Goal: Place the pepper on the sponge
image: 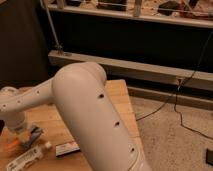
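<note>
My white arm (90, 115) fills the middle of the camera view and bends down to the left. Its wrist and gripper (19, 129) hang low over the wooden table (117, 97) at the far left. A blue sponge (34, 136) lies on the table just right of the gripper, partly covered by it. A thin orange streak that looks like the pepper (11, 145) is held in the gripper above the wood, apart from the sponge.
A white tube (25, 158) lies near the table's front left. A small dark-and-white bar (67, 148) sits to its right, close to the arm. Speckled floor with black cables (170, 107) lies to the right, and a dark railing wall stands behind.
</note>
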You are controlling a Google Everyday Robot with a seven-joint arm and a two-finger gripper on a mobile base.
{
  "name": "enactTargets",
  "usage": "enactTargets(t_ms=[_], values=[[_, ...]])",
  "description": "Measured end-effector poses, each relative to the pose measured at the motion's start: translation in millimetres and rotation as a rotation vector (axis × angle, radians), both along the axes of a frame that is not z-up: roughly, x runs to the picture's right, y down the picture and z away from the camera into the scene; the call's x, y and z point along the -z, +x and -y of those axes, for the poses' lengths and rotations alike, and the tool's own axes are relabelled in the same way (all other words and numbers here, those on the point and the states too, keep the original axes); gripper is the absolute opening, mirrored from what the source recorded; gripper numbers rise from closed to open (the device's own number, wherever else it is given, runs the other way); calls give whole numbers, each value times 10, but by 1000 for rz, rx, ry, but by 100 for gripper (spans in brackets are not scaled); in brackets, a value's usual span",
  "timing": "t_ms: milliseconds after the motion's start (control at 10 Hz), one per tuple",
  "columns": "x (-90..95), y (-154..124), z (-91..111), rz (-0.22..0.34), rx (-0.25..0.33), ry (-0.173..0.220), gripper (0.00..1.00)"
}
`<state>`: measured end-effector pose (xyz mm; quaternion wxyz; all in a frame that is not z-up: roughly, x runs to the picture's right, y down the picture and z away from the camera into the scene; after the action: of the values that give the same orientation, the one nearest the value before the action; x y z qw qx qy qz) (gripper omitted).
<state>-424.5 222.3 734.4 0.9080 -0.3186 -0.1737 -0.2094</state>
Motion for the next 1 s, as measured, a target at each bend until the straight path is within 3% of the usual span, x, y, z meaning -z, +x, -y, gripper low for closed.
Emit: enactTargets(t_ms=[500,1000], values=[[-146,180,-97,-74,-45,17,0],[-206,253,-18,-108,-122,39,0]])
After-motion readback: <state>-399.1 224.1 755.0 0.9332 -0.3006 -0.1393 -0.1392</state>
